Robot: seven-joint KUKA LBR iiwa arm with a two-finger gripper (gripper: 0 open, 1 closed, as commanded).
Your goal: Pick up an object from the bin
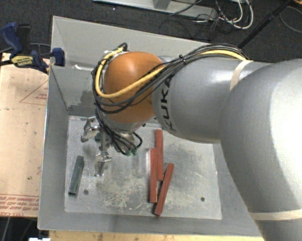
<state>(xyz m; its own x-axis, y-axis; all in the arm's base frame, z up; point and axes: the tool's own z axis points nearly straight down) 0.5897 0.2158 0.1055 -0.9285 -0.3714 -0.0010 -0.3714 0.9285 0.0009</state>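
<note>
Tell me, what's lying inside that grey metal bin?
On the bin floor lie a dark grey bar at left and reddish sticks at right, with the claw hanging between them. The arm's orange cover hides the floor's far part.

The bin [55, 132] has four things on its floor, a bar and three sticks. The bar [76, 175] lies near the left wall, running lengthwise toward the front. The end effector [102, 157] hangs over the left-middle of the floor, just right of the bar's far end and apart from it. To its right, about mid-floor, the left stick [156, 165] runs from back to front. The right stick [163, 189] lies against its near half and reaches closer to the front wall. The arm [242, 101] comes in from the right, above the bin's back half
</note>
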